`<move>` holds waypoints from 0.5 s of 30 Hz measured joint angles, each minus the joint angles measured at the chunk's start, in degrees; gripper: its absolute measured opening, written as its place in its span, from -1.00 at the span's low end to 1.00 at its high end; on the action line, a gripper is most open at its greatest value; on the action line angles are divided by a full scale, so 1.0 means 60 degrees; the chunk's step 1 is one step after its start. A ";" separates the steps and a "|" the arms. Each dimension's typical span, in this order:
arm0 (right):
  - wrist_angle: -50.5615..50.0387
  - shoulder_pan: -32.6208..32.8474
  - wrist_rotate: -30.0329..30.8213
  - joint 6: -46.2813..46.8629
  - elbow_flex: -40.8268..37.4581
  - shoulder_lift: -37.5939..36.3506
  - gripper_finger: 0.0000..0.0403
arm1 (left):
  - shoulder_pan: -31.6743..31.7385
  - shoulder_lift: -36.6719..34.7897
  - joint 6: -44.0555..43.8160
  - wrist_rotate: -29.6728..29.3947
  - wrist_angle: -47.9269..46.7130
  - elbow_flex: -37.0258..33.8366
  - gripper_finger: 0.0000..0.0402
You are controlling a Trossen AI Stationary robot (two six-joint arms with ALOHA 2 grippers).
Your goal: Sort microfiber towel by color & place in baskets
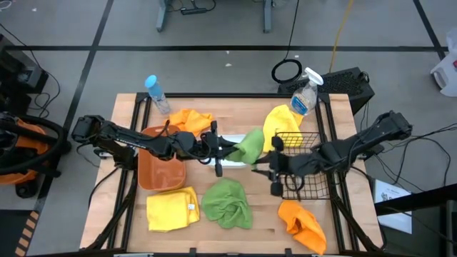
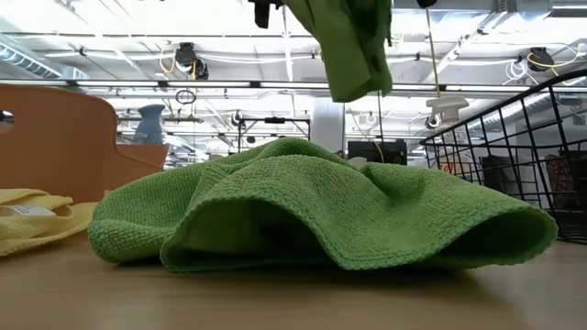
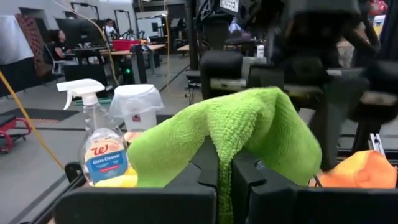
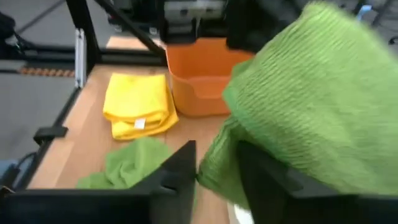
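Green cloth (image 1: 249, 145) is held in the air by the closed left pincer (image 1: 227, 150); the right pincer (image 1: 263, 165), just beside, is loosened around it. No towel is seen in a basket. Five towels are left on the worktop (image 1: 235, 114).

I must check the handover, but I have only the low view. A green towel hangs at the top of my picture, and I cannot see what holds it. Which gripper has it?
Observer: The left gripper has it. Its wrist view shows its fingers shut on the hanging green towel.
Operator: And where is the right gripper?
Observer: The right gripper is right at the same towel, beside the black wire basket.
Operator: Is any towel already in that basket?
Observer: No, a yellow towel lies on the table behind it.
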 joint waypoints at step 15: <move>-0.2692 0.1460 -0.0371 0.2361 -0.0004 -0.0085 0.41 | -0.0390 0.0000 0.1335 0.0042 -0.0370 -0.0004 -0.96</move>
